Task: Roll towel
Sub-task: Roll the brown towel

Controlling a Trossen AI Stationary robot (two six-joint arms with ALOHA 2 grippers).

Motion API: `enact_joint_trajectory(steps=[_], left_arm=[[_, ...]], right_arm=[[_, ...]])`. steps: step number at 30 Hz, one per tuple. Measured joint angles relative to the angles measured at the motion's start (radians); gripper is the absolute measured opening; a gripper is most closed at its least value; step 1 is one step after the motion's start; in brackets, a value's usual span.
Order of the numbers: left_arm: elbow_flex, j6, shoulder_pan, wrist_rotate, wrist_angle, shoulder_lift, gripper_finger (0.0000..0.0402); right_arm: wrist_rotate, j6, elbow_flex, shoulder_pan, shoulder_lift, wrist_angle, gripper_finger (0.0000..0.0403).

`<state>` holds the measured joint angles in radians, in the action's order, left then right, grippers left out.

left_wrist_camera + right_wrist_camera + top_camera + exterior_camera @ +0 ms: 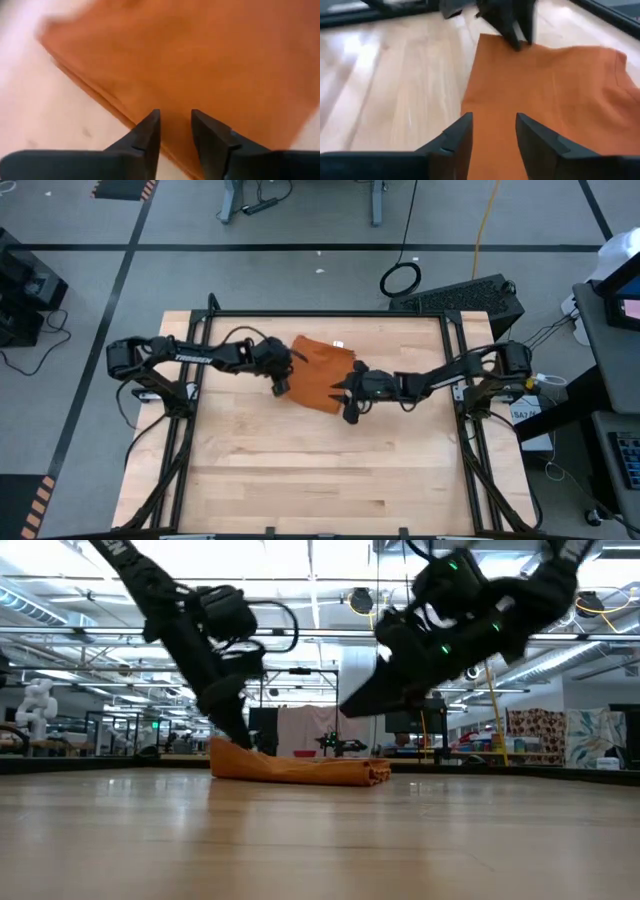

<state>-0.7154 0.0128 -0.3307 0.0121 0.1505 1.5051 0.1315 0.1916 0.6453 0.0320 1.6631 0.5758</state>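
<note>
Towel (318, 372): soft matt cloth, rust-orange, fine weave, folded layers visible at its edge. Table (300, 470): pale wood planks, smooth, slight sheen under the lights. Left gripper (175, 131) and right gripper (493, 134): dark matt fingers, look like plastic.

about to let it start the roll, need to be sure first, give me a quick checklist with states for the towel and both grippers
1. Burnt-orange soft cloth towel lies folded flat on the light wooden table: ok.
2. Left gripper at the towel's edge, jaws apart: ok.
3. Left gripper holding cloth: not ok, nothing between its jaws.
4. Right gripper over the opposite edge, jaws apart: ok.
5. Right gripper down on the cloth: not ok, low view shows it raised above the towel.
6. Small white tag at the far edge, clear of both grippers: ok.
</note>
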Motion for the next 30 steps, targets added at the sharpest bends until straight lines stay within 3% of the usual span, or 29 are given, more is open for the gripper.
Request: enact_joint_trajectory(steps=[4, 11, 13, 18, 22, 26, 30], left_arm=[[0.076, 0.024, 0.025, 0.016, -0.014, 0.0, 0.0086], [0.103, 0.058, 0.034, -0.031, -0.009, -0.013, 0.007], [0.09, 0.057, 0.039, -0.063, 0.001, -0.031, 0.007], [0.061, 0.014, 0.059, -0.078, 0.008, -0.113, 0.007], [0.075, -0.101, 0.065, -0.09, -0.135, -0.141, 0.007], [0.116, -0.15, 0.056, -0.097, -0.203, -0.089, 0.007], [0.172, -0.071, 0.047, -0.094, -0.199, -0.022, 0.007]], right_arm=[[-0.001, -0.006, -0.074, -0.004, 0.091, 0.257, 0.0102], [-0.003, 0.016, -0.061, -0.001, 0.338, 0.378, 0.0012], [-0.003, 0.053, -0.051, -0.001, 0.369, 0.406, 0.0006], [-0.03, 0.102, -0.055, -0.004, 0.331, 0.374, 0.0013], [-0.059, 0.079, -0.054, -0.008, 0.219, 0.363, 0.0005], [-0.057, 0.015, -0.046, -0.007, 0.144, 0.394, 0.0001], [-0.057, -0.039, -0.009, -0.007, 0.151, 0.428, 0.0001]])
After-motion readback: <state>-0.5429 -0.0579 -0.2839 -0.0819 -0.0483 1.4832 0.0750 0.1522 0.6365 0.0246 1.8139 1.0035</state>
